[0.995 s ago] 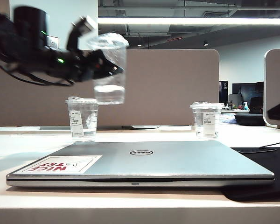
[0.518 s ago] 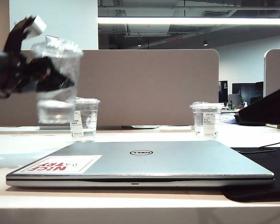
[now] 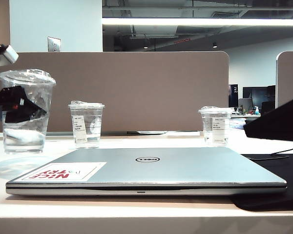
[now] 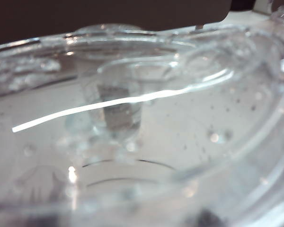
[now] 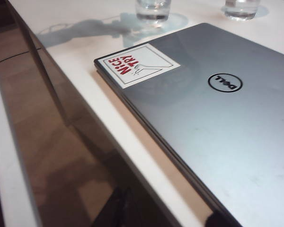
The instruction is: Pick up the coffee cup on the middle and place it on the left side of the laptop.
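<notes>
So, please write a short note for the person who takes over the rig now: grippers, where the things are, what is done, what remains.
Left gripper: shut on the coffee cup, at the table's left end.
Right gripper: in view; its dark shape shows at the right edge.
The cup is held just above the table, left of the laptop. Two labelled cups stand behind the laptop.
Done: cup carried to the left side.
Left: set it down, release it and withdraw.

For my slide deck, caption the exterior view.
Left end effector shut on the coffee cup, held just above the table left of the laptop.
</notes>
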`<state>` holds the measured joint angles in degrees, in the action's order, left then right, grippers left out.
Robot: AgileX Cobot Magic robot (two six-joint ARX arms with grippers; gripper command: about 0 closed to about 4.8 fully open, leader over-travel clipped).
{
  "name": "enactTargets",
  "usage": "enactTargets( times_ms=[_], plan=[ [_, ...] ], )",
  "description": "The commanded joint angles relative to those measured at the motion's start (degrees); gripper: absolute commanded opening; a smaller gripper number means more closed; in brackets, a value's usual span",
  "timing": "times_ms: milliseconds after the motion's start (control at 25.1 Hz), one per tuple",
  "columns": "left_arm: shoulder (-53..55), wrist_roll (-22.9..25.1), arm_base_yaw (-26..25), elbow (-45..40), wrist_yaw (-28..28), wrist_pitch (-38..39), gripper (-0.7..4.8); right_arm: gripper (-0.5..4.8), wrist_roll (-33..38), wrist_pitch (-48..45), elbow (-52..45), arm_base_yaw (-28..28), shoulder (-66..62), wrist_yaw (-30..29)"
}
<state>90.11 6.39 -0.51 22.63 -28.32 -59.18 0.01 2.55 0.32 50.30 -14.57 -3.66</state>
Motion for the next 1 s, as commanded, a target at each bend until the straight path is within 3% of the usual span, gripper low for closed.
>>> enactTargets(
  times_ms=[40, 119, 438, 597, 756, 916, 995],
  plan=[
    [0.94, -0.81, -0.5, 0.0, -2.86, -4.96, 3.4, -0.05, -0.04, -1.05, -0.24, 0.09, 0.0, -0.31],
    [4.09, -0.85, -0.81, 0.02, -5.55, -7.61, 3.4, -0.05, -0.02, -1.07, -0.24, 0.07, -0.79, -0.31],
    [11.67, -2.82, -0.83, 0.0, -6.45, -17.05, 3.4, -0.05, -0.02, -1.05, -0.24, 0.04, -2.78, -0.33],
    [12.76, -2.32, -0.9, 0.0, -6.21, -17.14, 3.46, -0.05, -0.02, -1.07, -0.24, 0.04, -2.78, -0.33],
    [12.76, -2.36, -1.11, 0.0, -6.23, -17.14, 4.08, -0.05, -0.02, -1.07, -0.24, 0.04, -2.78, -0.33],
    [12.74, -2.38, -1.18, -0.04, -6.45, -17.14, 4.18, -0.05, -0.02, -1.07, -0.24, 0.04, -2.78, -0.33],
    [12.72, -2.84, -1.18, -0.15, -6.45, -17.18, 4.79, -0.05, -0.04, -1.07, -0.24, 0.02, -2.78, -0.33]
  ],
)
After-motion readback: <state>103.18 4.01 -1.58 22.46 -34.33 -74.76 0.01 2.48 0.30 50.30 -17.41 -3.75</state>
